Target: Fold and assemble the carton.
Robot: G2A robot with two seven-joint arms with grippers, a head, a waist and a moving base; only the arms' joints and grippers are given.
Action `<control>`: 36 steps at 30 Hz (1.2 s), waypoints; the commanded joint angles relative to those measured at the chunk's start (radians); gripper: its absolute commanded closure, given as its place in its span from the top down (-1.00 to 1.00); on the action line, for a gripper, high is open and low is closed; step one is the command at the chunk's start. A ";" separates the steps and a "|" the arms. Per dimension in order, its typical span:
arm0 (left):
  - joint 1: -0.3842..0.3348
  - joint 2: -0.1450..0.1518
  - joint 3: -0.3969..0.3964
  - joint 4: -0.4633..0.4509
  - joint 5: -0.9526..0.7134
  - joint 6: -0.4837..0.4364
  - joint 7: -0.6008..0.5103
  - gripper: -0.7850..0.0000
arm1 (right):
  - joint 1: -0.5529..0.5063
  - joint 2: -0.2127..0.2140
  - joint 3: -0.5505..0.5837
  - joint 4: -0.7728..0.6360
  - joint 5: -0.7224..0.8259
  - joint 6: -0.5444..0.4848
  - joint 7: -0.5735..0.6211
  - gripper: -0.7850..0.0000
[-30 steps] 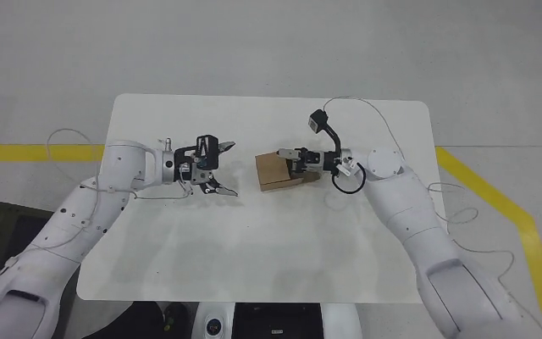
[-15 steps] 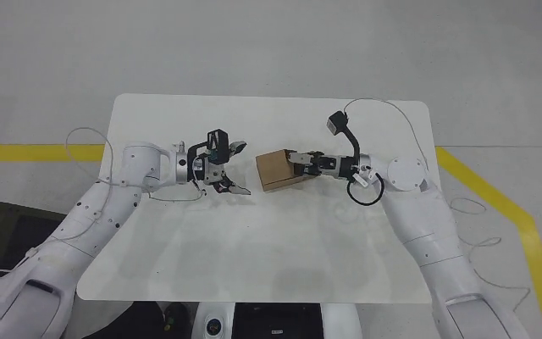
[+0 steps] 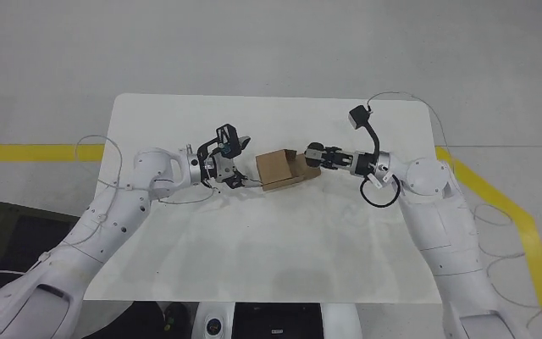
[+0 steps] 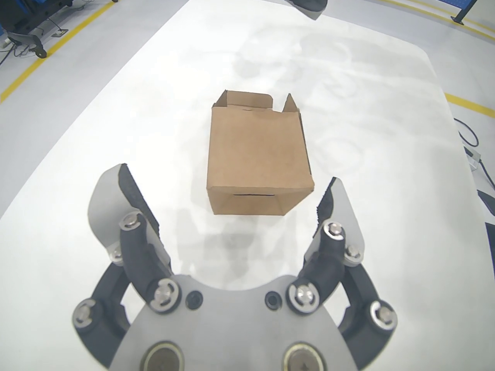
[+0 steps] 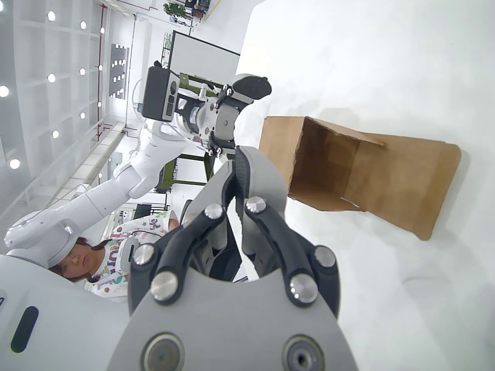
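The carton (image 3: 278,169) lay on its side mid-table (image 3: 254,254), with its open, flapped end toward 3 o'clock. The left gripper (image 4: 226,181) stood at 9 o'clock with fingers spread wide, probably to brace the closed end. The right gripper (image 5: 236,164), its fingers pressed together and empty, was just beside the flaps — likely to push them in.

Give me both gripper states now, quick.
Left gripper: open, empty, short of the carton.
Right gripper: closed, holding nothing, beside the carton's open end.
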 commanded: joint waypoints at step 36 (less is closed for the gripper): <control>-0.064 -0.071 0.004 0.143 0.087 -0.078 0.004 1.00 | 0.125 -0.028 -0.228 0.247 -0.021 0.161 0.007 -1.00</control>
